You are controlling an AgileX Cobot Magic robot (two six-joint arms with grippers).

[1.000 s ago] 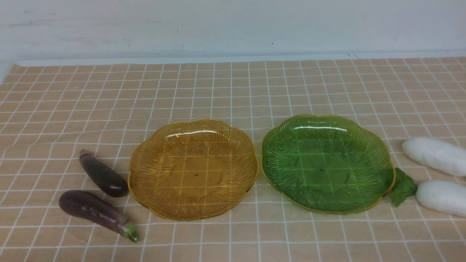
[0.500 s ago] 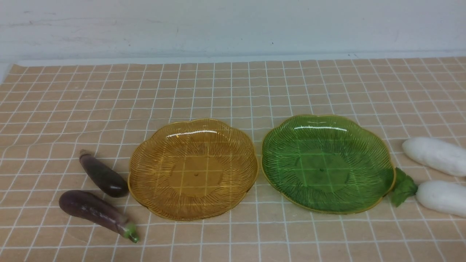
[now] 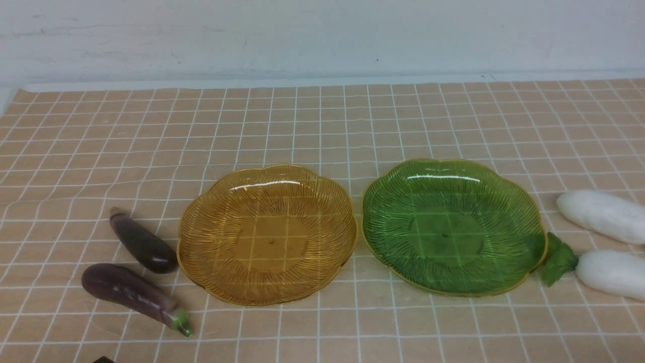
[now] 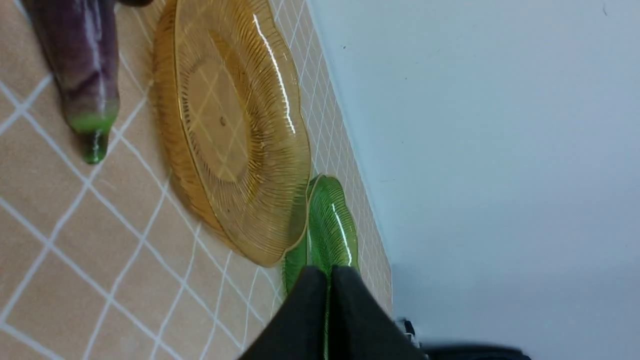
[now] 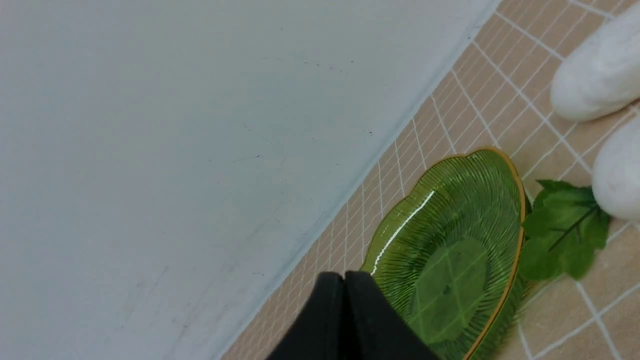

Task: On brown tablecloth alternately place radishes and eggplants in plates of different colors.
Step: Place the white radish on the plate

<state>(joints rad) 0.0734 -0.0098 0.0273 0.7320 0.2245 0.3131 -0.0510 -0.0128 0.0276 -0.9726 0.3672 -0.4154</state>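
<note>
The brown tablecloth [image 3: 322,126] holds two eggplants [image 3: 143,246] [image 3: 126,290], two radishes [image 3: 602,216] [image 3: 612,275], two plates [image 3: 267,237] [image 3: 451,227].

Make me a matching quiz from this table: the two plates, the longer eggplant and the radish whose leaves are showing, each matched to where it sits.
Column one:
1. yellow plate
2. green plate
3. long eggplant
4. leafy radish

Column two:
A. far right, leaves at a plate's rim
B. left of middle, empty
C. front left, green stem tip
D. right of middle, empty

Pairs: 1-B, 2-D, 3-C, 4-A
</note>
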